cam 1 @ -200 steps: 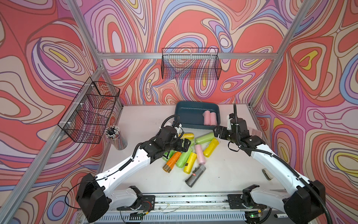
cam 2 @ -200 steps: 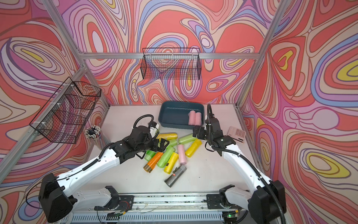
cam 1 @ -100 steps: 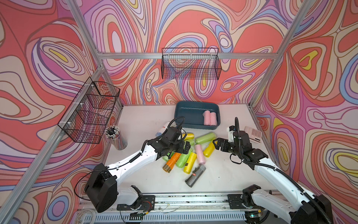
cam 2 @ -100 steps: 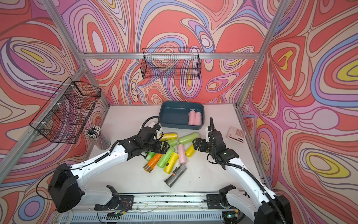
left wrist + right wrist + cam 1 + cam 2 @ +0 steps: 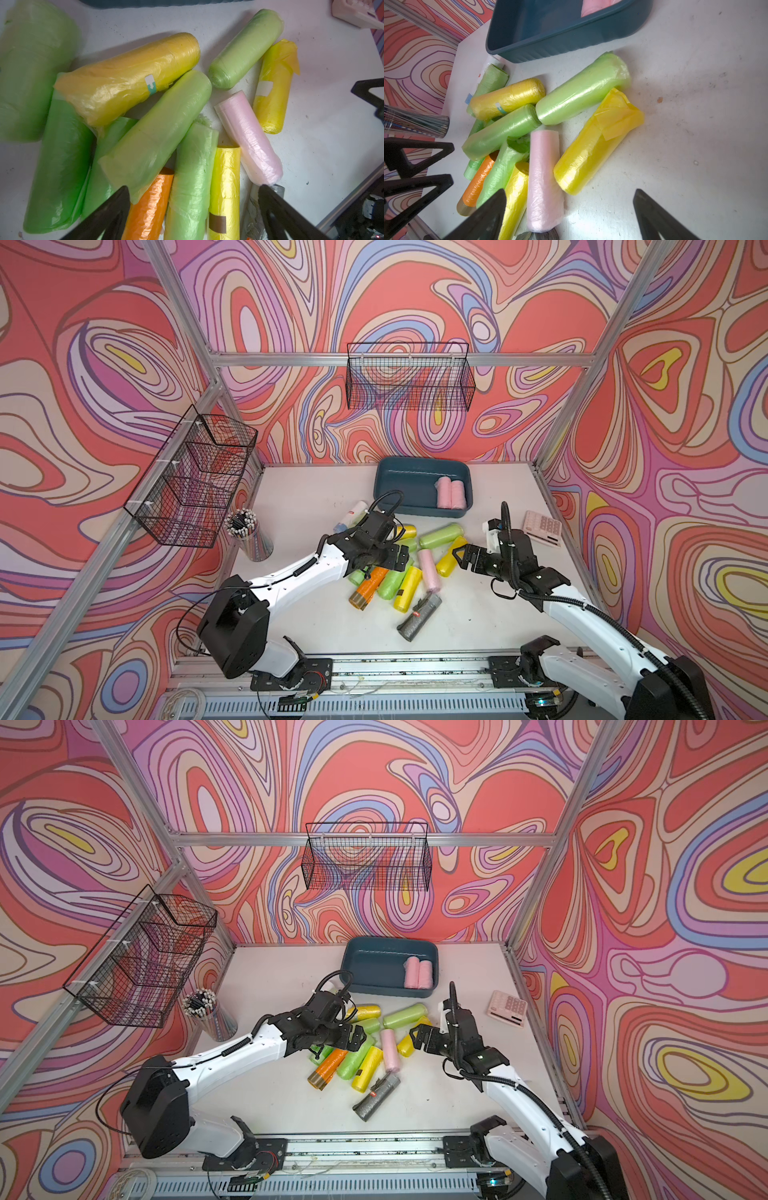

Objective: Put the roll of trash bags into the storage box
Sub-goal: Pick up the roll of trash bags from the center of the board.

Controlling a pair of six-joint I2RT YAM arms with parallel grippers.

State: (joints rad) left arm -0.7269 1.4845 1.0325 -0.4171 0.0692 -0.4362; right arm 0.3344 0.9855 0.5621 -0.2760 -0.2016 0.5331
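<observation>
Hovering over the loose rolls [image 5: 409,583], our left gripper [image 5: 399,559] gapes, empty. Our right gripper [image 5: 460,558] does likewise (two pink rolls [image 5: 449,493] lie in the storage box [image 5: 415,512]).

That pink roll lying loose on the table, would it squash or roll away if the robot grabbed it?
The pink roll is a cylinder lying on its side, so a sideways nudge would probably send it rolling. Its wrinkled, glossy plastic wrap suggests it gives a little under a squeeze and may be slippery.
</observation>
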